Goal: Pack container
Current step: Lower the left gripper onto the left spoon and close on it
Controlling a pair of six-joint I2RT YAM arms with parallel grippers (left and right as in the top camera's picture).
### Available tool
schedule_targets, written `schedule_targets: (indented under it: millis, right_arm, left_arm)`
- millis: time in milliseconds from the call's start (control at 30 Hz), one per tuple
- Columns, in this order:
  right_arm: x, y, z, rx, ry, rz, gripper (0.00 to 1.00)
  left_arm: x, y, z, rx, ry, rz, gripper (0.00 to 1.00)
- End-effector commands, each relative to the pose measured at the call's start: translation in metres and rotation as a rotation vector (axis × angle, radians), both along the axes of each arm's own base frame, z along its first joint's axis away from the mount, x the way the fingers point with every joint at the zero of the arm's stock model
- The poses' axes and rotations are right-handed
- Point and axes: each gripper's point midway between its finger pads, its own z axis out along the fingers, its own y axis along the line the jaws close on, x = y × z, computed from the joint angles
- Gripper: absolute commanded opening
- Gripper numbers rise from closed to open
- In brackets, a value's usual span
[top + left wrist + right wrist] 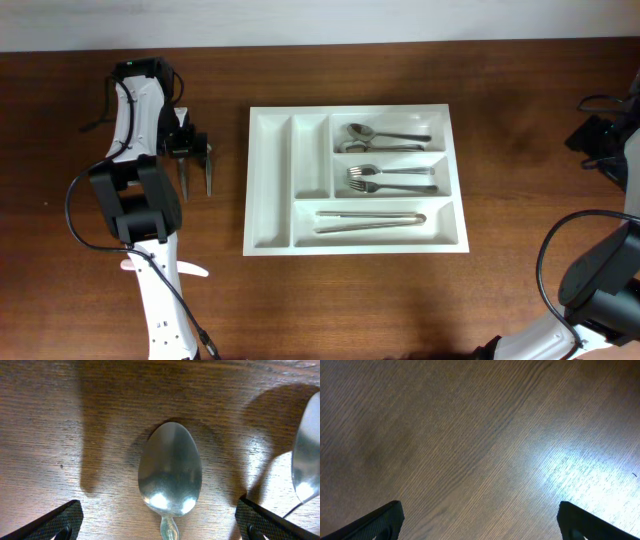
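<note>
The big white plastic tray [270, 180] with five boxes sits flat in the middle of the brown wooden table [400, 300]. Like things lie with like. Silver spoons [385, 138] are in the top wide box and silver forks [390, 178] in the middle one. Two long thin silver pieces [370, 220] are in the bottom one, and I cannot tell what they are. The two long narrow boxes have nothing in them. The left gripper [160, 512] hangs over the table just beside the tray, on the side of the narrow boxes. Its jaws are spread wide and hold nothing. A shiny silver metal spoon [170, 470] lies between its black fingers [60, 522], so it looks ready to pick that spoon up. A second silver spoon [307, 455] lies just beside the first, close to one finger, so that finger could bump it on the way down. The spoon lies flat on the wood, so it may be hard to grab. There is open table between the spoons and the tray, but the tray's wall is raised, so the spoon must go up and over it. The right gripper [480, 517] is far off at the other side, jaws spread wide too, over bare wood and out of the way.
</note>
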Motion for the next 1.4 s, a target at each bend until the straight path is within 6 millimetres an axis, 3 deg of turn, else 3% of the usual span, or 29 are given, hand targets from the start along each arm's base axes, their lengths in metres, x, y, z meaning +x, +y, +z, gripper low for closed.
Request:
schedule_targets:
  millis: [0, 700, 900, 1100, 1367]
  right_arm:
    - [0.004, -0.002, 0.005, -0.008, -0.013, -0.001, 0.99]
    - [0.004, -0.002, 0.005, -0.008, -0.013, -0.002, 0.99]
    - [0.004, -0.002, 0.005, -0.008, -0.013, -0.002, 0.99]
    - [0.004, -0.002, 0.005, -0.009, -0.013, -0.002, 0.99]
    - [0.004, -0.002, 0.005, -0.008, -0.013, -0.002, 0.99]
  left_arm:
    - [-0.001, 0.000, -0.014, -0.016, 0.009, 0.033, 1.00]
    - [-0.007, 0.007, -0.023, -0.028, 0.027, 0.051, 1.00]
    - [-0.007, 0.009, -0.023, -0.018, 0.029, 0.049, 0.93]
    - [-0.007, 0.009, -0.023, -0.018, 0.028, 0.049, 0.63]
    - [-0.007, 0.008, -0.023, -0.019, 0.029, 0.049, 0.35]
